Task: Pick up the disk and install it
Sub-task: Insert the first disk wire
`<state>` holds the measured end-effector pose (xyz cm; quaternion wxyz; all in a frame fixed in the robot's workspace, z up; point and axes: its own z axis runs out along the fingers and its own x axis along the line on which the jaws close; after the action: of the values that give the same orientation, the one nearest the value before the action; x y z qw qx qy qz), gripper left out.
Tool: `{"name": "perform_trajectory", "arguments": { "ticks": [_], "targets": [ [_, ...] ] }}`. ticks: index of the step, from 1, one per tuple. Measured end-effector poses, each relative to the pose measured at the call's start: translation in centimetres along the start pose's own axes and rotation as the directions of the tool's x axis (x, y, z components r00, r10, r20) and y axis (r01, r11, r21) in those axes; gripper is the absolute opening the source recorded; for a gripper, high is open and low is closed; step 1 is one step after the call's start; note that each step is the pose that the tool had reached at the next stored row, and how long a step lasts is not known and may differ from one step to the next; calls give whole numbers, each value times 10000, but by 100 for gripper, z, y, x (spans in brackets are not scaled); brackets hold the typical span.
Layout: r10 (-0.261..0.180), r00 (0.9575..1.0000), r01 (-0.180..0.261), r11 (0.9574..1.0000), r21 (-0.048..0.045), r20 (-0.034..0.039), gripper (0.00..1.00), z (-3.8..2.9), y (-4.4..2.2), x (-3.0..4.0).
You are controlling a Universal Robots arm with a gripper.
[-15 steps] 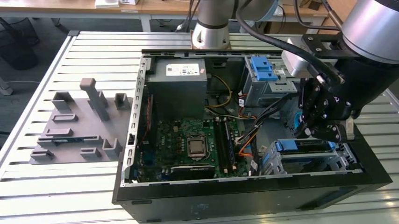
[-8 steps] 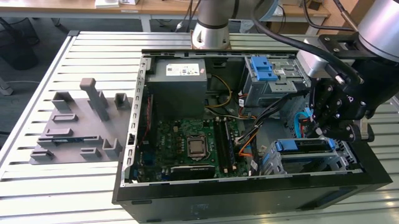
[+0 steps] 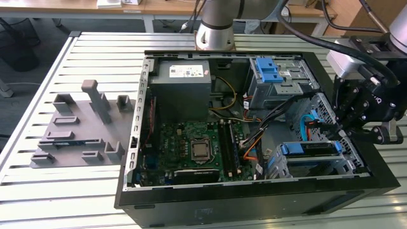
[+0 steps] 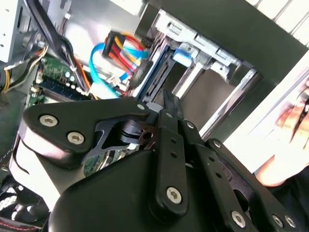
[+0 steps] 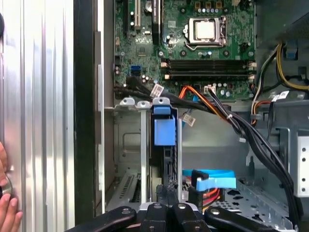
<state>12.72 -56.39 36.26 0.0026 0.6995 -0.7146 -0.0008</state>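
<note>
The disk (image 3: 310,149) stands on edge in the metal drive cage (image 3: 343,164) at the open computer case's corner, on the exterior view's right, and its blue carrier shows along the top. The first wrist view has the carrier's blue tab (image 5: 163,131) in the cage slot, and the second wrist view shows the disk's blue end (image 4: 186,54). My gripper (image 3: 343,131) hangs just above that cage. Its black fingers (image 4: 169,104) are shut together, with their tips close to the disk's near edge (image 5: 166,166). I see nothing between them.
In the case are a grey power-supply box (image 3: 180,78), the green motherboard (image 3: 197,150), an upper bay with a blue latch (image 3: 268,71) and loose orange and blue cables (image 5: 212,181). A grey fixture (image 3: 79,126) lies on the slatted table. A person's hand (image 5: 7,208) rests beside the case.
</note>
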Motion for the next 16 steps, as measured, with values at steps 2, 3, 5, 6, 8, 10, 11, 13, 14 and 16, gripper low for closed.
{"name": "perform_trajectory", "arguments": {
  "ticks": [2,3,5,6,8,10,11,13,14,16],
  "targets": [
    [1,10000,-1,10000,0,1,11,-1,-7,-4],
    [2,10000,-2,10000,1,-1,11,-5,-7,-7],
    [1,10000,-1,10000,4,1,11,-18,-9,-15],
    [1,10000,-1,10000,5,-1,11,-27,-11,-20],
    [1,10000,-1,10000,7,-2,11,-41,-16,-32],
    [0,10000,0,10000,8,-3,11,-46,-24,-44],
    [1,10000,-1,10000,9,-2,11,-45,-31,-49],
    [1,10000,-1,10000,9,-2,11,-45,-47,-62],
    [1,10000,-1,10000,9,-1,11,-45,-54,-70],
    [1,10000,-1,10000,12,1,11,-46,-60,-83]
  ]
}}
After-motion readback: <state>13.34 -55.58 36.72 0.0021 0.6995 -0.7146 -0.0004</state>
